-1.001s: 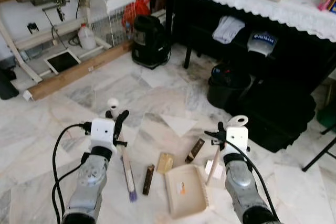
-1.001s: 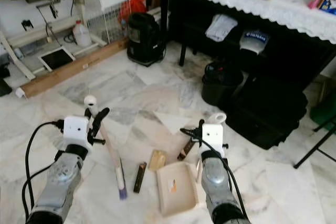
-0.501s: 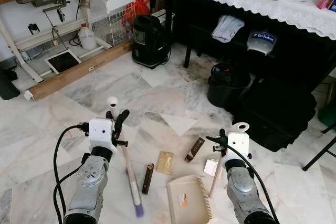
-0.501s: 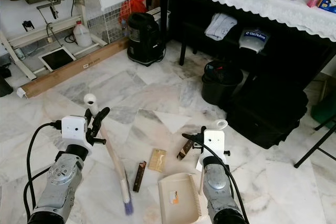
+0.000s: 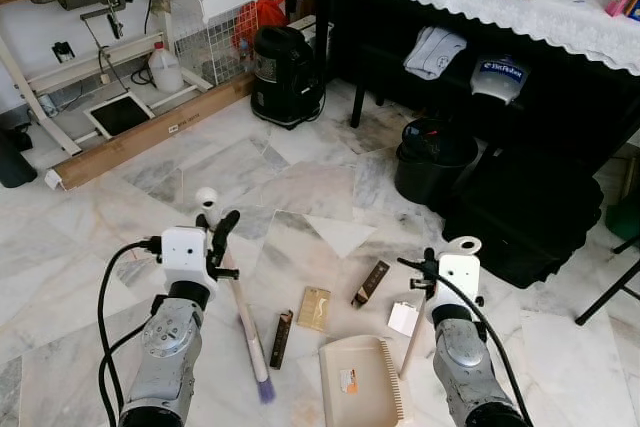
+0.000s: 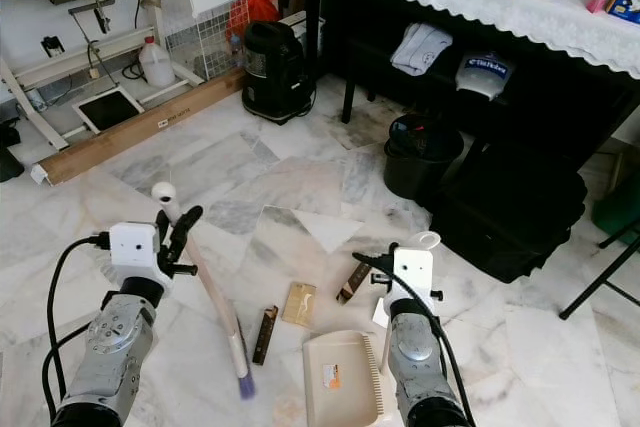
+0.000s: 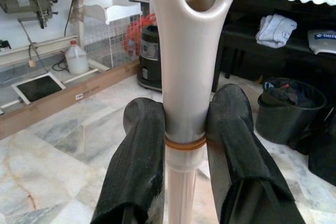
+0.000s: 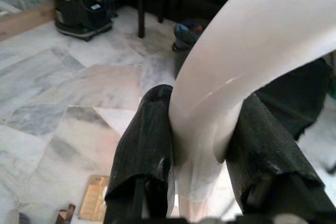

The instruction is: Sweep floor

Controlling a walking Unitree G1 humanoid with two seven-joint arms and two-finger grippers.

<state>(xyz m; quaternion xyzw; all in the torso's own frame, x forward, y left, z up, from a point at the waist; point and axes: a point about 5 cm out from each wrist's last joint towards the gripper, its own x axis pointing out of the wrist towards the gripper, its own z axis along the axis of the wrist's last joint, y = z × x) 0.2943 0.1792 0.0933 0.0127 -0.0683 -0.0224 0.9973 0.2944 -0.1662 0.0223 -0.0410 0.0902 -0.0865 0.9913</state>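
Both silver arms rise from the bottom edge of the frame. The left gripper (image 5: 213, 239), lower left, has its jaws clamped on the slanting broom (image 5: 243, 313), bristles on the marble floor (image 5: 300, 177). The right gripper (image 5: 432, 269), lower right, grips the dustpan (image 5: 358, 381) handle; the pan's near edge is cut off. Four small items lie between them, hard to identify.
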